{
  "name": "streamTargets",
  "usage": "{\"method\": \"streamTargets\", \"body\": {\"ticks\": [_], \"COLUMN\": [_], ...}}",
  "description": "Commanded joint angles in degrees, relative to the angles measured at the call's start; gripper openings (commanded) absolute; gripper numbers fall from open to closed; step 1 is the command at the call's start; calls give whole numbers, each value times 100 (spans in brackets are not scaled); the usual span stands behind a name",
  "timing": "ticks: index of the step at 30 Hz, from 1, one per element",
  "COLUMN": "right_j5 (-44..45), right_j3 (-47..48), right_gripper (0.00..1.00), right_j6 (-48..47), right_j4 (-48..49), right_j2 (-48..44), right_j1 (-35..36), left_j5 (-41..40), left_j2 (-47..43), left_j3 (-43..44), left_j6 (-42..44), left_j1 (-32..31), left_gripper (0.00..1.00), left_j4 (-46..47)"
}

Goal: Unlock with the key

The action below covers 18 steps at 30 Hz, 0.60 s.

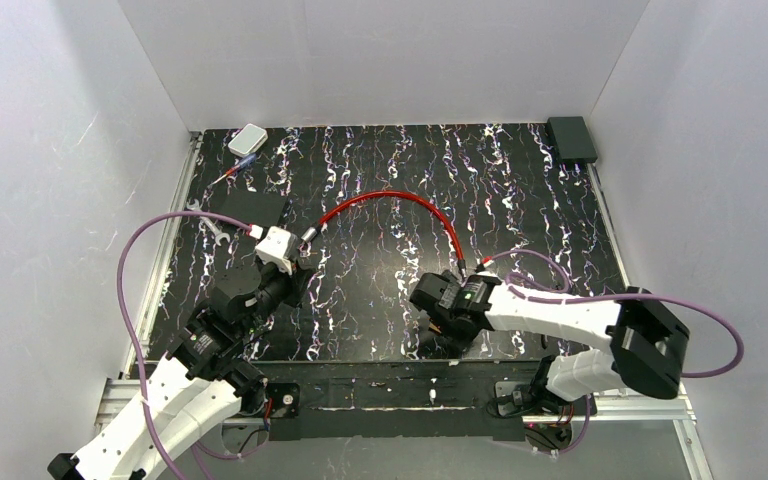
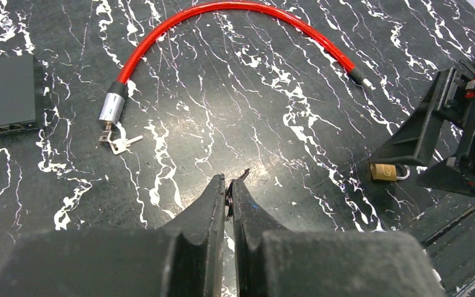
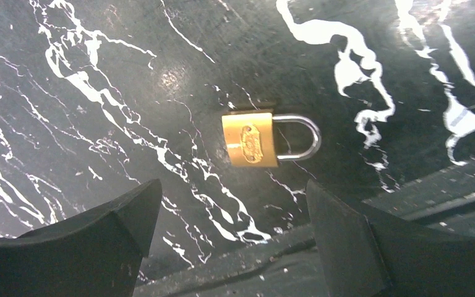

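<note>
Now the right gripper [image 3: 234, 193] hangs with fingers spread wide, a brass padlock [image 3: 250, 138] lying flat at twelve o'clock; the left gripper [image 2: 229, 185] pinches a small key [image 2: 242, 176].

Plain white panel walls [image 1: 380, 60] closed in the workspace on three sides, matte and evenly lit. A flat black tabletop with white marble-like veining [image 1: 540, 220] filled the base of the enclosure, edged by silver slotted metal rails [image 1: 165, 260], possibly aluminium. A soft pale glare spot [image 3: 174, 78] lay on the glossy surface.
</note>
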Motion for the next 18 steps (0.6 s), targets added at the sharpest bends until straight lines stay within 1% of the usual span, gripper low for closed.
{"method": "streamTargets", "body": {"ticks": [1, 4, 8, 12, 15, 18], "right_j5": [321, 293, 266, 143, 212, 383], "right_j3": [95, -178, -297, -646, -716, -604], "right_gripper": [94, 92, 92, 91, 91, 90], "right_j6": [8, 61, 61, -23, -153, -497], "right_j4": [618, 1002, 1017, 1365, 1363, 1087], "right_j2": [295, 257, 310, 283, 259, 223], "right_j1": [31, 26, -18, -102, -172, -374], "left_j5": [-255, -262, -287, -297, -331, -341], "left_j2": [-62, -70, -42, 2, 12, 12], "left_j3": [-79, -93, -85, -89, -86, -93], "left_j6": [141, 154, 170, 180, 188, 188], "left_j1": [-16, -11, -12, -16, -16, -16], "left_gripper": [0, 0, 0, 0, 0, 0], "left_j4": [58, 69, 68, 70, 63, 69]}}
